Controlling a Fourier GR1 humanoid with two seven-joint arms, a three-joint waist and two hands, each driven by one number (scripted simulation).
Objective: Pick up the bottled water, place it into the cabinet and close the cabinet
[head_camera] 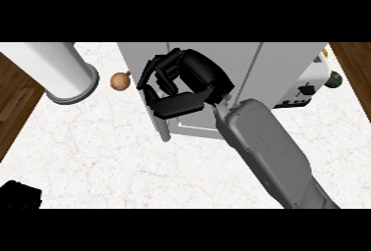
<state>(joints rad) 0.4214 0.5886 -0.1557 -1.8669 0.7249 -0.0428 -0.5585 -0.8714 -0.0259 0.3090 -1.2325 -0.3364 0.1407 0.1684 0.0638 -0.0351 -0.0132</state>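
The right hand point(181, 100) is against the grey cabinet point(286, 63) front, far on the surface point(109, 157), its fingers point(154, 73) curled closed.

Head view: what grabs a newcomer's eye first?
The black right hand at the cabinet front, top centre, its grey forearm crossing the counter from lower right. Then the white cylinder top left, with a small brown onion beside it.

The cabinet point(286, 63) is pale grey and boxy, seen from above, standing on the white marbled bench point(87, 147) just right of the brown onion point(119, 81). A straight seam divides its two flat door panels. Whether the panel nearer the onion is fully closed cannot be told.
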